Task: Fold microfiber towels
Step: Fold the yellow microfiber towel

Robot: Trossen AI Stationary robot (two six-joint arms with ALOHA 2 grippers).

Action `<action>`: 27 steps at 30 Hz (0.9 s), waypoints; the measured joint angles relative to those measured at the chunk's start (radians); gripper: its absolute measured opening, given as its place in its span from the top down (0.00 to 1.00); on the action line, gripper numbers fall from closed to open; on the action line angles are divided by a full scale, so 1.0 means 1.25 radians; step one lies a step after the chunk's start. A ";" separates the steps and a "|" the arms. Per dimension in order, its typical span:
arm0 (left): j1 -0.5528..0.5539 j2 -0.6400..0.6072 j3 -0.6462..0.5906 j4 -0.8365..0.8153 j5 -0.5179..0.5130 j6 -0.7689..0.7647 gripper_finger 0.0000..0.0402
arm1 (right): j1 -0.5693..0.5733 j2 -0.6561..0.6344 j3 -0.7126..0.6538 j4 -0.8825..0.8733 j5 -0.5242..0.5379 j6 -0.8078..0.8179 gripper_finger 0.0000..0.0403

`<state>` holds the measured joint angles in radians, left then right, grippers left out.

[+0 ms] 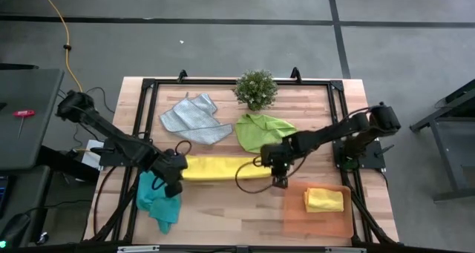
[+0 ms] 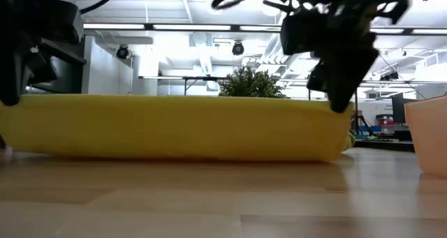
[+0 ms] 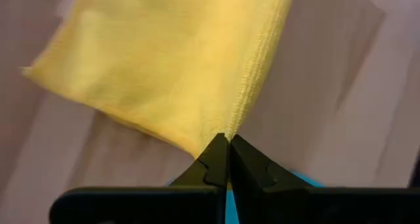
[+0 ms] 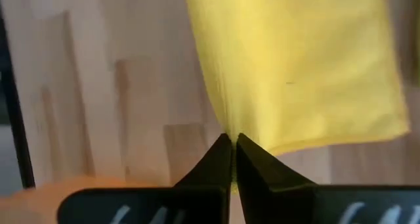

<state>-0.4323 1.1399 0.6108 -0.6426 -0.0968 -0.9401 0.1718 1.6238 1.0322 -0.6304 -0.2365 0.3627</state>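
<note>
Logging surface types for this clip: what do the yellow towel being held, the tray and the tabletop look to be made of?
Yellow towel: soft matte fabric, likely microfiber; fine nap, stitched hem, and it is stretched taut between the left gripper and right gripper. Tray: translucent orange, probably plastic. Table: pale wood planks with visible grain and a slight sheen.

A long yellow microfiber towel (image 1: 223,168), a folded yellow microfiber towel (image 1: 323,199) on a translucent orange rectangular tray (image 1: 297,217), lime green (image 1: 261,130), light grey (image 1: 193,118) and teal (image 1: 157,199) microfiber cloths, a pale wooden counter (image 1: 230,212).
</note>
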 joint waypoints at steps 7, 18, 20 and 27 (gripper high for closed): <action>0.079 -0.006 0.000 -0.045 -0.034 -0.004 1.00 | -0.075 0.000 0.000 -0.008 -0.006 0.052 1.00; 0.127 0.055 0.001 -0.041 -0.091 0.002 1.00 | -0.127 0.000 0.000 -0.007 0.000 0.104 1.00; 0.127 0.073 0.001 -0.041 -0.092 0.007 1.00 | -0.127 0.000 0.000 -0.009 0.003 0.104 1.00; 0.127 0.111 0.001 -0.039 -0.138 -0.024 0.99 | -0.127 0.000 0.000 -0.015 0.036 0.125 1.00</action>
<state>-0.2741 1.2789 0.6121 -0.6917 -0.2691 -0.9696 0.0128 1.6238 1.0321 -0.6486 -0.1911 0.5188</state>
